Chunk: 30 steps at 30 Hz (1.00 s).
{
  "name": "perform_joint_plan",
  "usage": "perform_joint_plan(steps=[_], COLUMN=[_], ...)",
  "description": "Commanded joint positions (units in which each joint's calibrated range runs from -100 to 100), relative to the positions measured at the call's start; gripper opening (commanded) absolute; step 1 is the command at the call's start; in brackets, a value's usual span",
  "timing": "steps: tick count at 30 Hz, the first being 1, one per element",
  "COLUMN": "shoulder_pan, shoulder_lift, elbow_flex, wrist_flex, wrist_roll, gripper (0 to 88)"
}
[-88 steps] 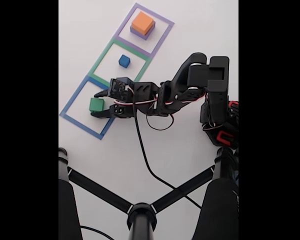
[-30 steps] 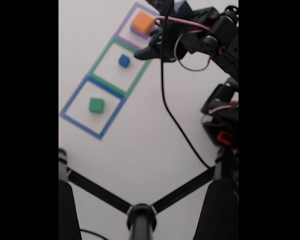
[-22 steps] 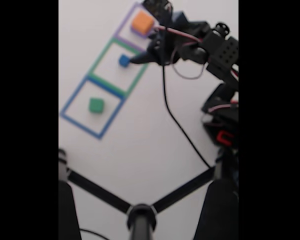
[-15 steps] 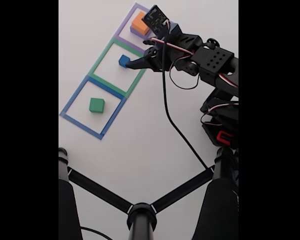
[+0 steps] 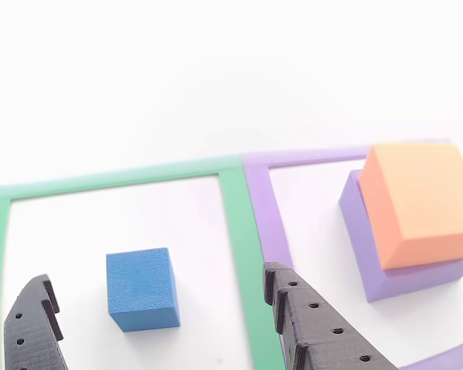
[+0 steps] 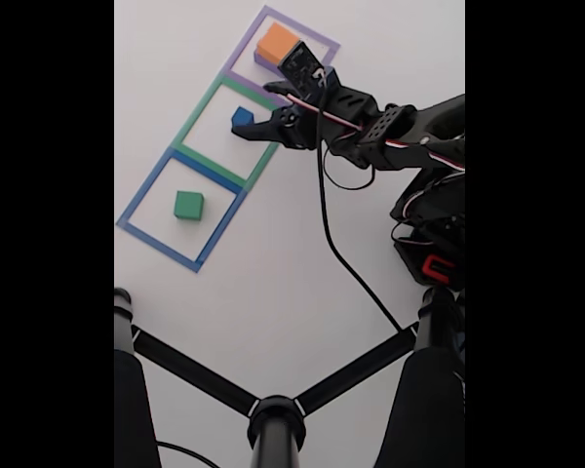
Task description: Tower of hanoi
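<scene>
Gripper [image 5: 158,308] gapes around blue cube [image 5: 141,288] inside green outline [image 5: 239,231].

Low close view from behind the gripper [image 5: 158,324], high fixed view overhead (blue cube [image 5: 142,288] shared).

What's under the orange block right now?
The orange block sits on the flat purple block, inside the purple taped outline. The purple block's covered top and anything between them cannot be seen.
</scene>
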Motion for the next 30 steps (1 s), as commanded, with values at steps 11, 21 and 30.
perform_joint_plan(steps=[11,21,30], shoulder_pan=[-2.8,-5.2,-5.7], shoulder_lift=[16.5,18.4,19.0], elbow_flex=[-8.3,-8.3,-8.3], wrist_flex=[-13.2,-14.0,-14.0], wrist_roll=[0.0,0.0,0.0], gripper=[27.9,22.9,9.2])
